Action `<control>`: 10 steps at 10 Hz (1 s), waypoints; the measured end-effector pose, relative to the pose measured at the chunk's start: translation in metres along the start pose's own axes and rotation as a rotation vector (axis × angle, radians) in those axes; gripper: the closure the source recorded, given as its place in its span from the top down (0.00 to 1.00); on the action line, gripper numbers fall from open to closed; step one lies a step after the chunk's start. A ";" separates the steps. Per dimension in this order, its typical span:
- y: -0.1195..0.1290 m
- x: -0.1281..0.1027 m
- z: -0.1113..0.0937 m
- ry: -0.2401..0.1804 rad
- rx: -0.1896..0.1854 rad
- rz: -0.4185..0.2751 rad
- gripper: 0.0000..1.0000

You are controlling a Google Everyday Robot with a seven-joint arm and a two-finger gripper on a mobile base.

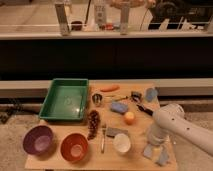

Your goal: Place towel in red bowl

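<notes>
The red bowl (74, 147) stands at the front left of the wooden table (135, 162), to the right of a purple bowl (38, 139). A small grey folded cloth (114, 132), which looks like the towel, lies flat just behind a white cup (122, 143). My gripper (155, 154) hangs on the white arm (175, 125) over the table's front right corner, pointing down. Its two pale fingers (149, 151) stand apart with nothing between them. The gripper is to the right of the cloth and the cup and touches neither.
A green tray (49, 102) sits at the back left. In the middle are a pine cone (93, 122), a fork (103, 139), a metal cup (97, 99), a carrot (110, 88), a blue sponge (118, 107) and an orange (129, 117). A blue object (151, 93) lies at the back right.
</notes>
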 end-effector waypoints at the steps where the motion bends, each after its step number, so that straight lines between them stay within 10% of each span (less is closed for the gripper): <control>1: 0.001 0.002 0.002 0.000 0.005 0.002 0.80; 10: 0.011 0.028 0.016 -0.046 0.072 -0.039 0.80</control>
